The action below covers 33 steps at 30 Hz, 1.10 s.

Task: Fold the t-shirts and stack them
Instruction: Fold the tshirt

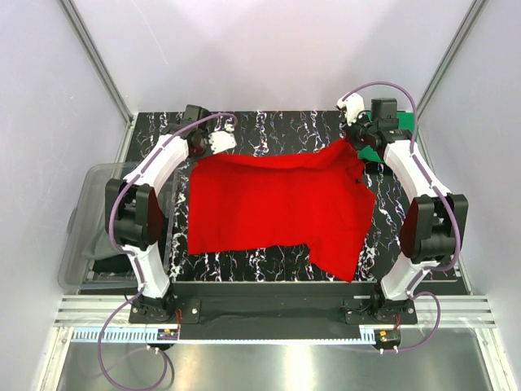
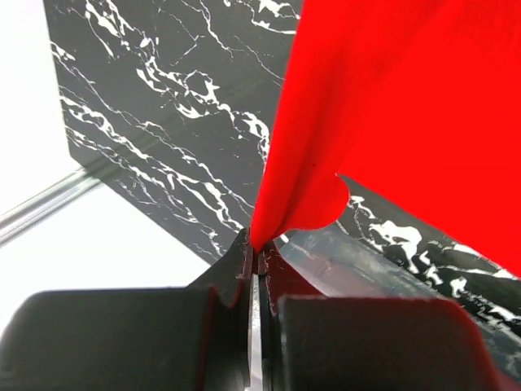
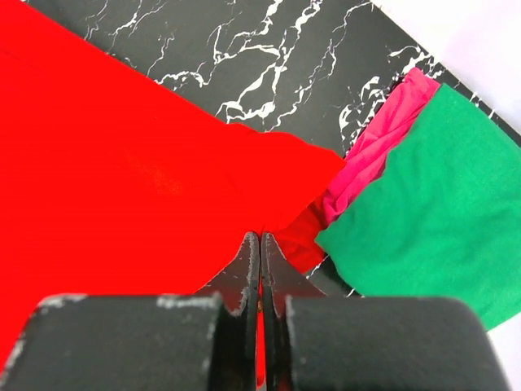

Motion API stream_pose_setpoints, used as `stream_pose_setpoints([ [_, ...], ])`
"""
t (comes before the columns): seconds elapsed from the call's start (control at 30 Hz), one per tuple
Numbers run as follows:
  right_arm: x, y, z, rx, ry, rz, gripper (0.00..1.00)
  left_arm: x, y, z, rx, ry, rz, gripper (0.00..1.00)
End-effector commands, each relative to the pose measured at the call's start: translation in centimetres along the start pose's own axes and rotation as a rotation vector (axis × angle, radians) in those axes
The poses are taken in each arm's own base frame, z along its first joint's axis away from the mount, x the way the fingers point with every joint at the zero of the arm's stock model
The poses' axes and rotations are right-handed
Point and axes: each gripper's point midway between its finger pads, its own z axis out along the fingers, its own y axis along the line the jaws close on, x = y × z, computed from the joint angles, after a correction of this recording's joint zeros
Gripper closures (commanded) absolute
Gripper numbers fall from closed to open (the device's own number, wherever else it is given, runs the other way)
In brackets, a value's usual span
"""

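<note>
left tool (image 2: 254, 244): clenched on red t-shirt (image 1: 277, 204) edge | right tool (image 3: 260, 238): clenched on its corner

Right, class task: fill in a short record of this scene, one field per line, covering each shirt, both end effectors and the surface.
surface: black marbled table
red t-shirt: unfolded, spread wide between the two arms
left end effector: shut on one far corner of the red t-shirt
right end effector: shut on the other far corner
green t-shirt: folded flat, far right of the table
pink t-shirt: bunched along the green one's edge
stacking: red one not yet folded
</note>
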Motion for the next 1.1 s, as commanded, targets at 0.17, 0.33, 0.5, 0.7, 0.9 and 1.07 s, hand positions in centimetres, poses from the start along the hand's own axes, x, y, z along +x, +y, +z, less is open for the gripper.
stream_pose_setpoints([
  [0.17,-0.4,1.8,-2.7,-0.019,-0.019,0.022,1.00,2.3,-1.7,-1.8,0.009,0.023,0.209,1.00],
  [0.33,0.8,3.4,-3.6,-0.053,0.003,0.053,1.00,2.8,-2.7,-1.8,0.031,0.023,0.240,1.00],
  [0.5,2.2,4.5,-4.0,-0.073,0.029,0.076,1.00,3.0,-4.6,-1.5,0.079,0.021,0.246,1.00],
  [0.7,3.4,6.0,-4.6,-0.110,0.054,0.110,1.00,3.6,-6.7,-1.4,0.130,0.037,0.255,1.00],
  [0.9,4.6,7.1,-4.7,-0.132,0.089,0.127,1.00,4.1,-7.5,-1.5,0.153,0.069,0.253,0.82],
  [1.07,4.6,8.1,-8.1,-0.189,0.156,0.082,0.67,3.6,-4.4,-5.4,0.051,0.052,0.241,0.63],
])
